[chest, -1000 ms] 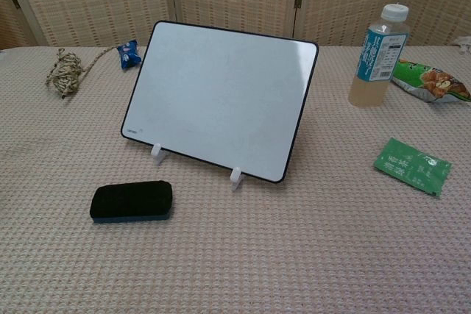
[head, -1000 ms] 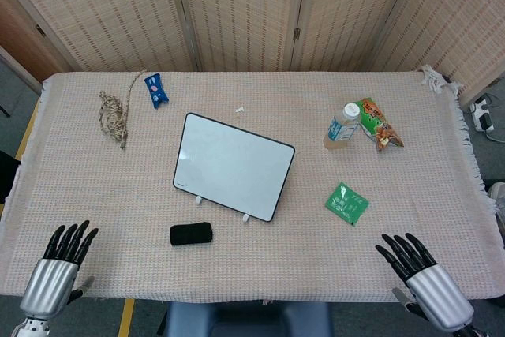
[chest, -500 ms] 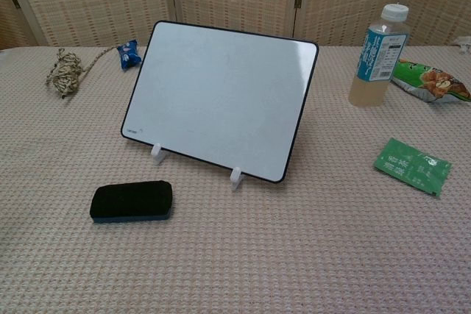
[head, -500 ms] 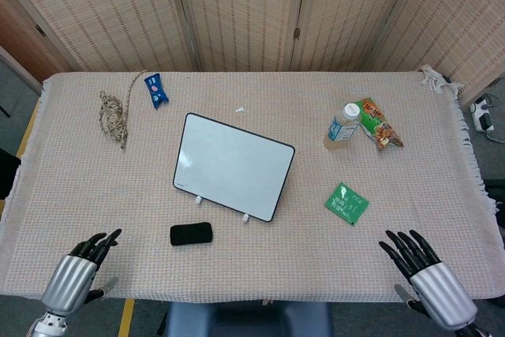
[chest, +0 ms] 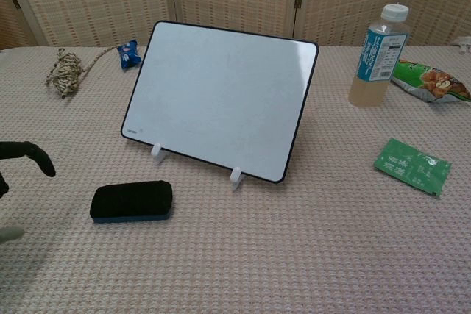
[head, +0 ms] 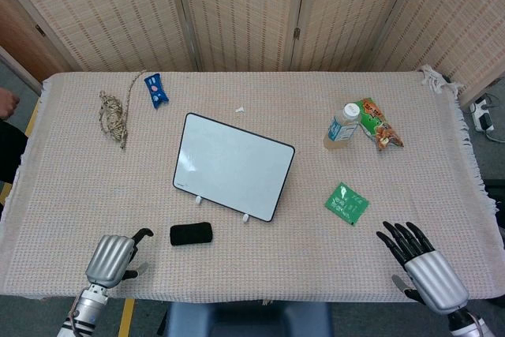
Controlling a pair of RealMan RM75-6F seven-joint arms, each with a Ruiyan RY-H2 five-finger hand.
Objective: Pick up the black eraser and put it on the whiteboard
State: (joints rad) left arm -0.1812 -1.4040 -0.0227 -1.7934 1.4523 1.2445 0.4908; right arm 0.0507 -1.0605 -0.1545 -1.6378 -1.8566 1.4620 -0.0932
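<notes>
The black eraser (head: 191, 234) (chest: 132, 200) lies flat on the tablecloth, just in front of the whiteboard's left foot. Propped on two white feet, the whiteboard (head: 233, 165) (chest: 221, 97) leans back in the middle of the table. My left hand (head: 113, 258) hovers at the front edge, a short way left of the eraser, empty; one dark finger (chest: 28, 156) curves into the chest view at the left edge. At the front right corner my right hand (head: 418, 266) holds nothing, its fingers spread.
A green packet (head: 346, 203) lies right of the board. A drink bottle (head: 342, 126) and a snack bag (head: 377, 124) stand further back on the right. A rope coil (head: 114, 116) and a blue wrapper (head: 156, 90) lie at the back left.
My left hand has moved right along the front edge toward the eraser and turned, now entering the chest view. The right hand has barely shifted. Eraser and board are unmoved.
</notes>
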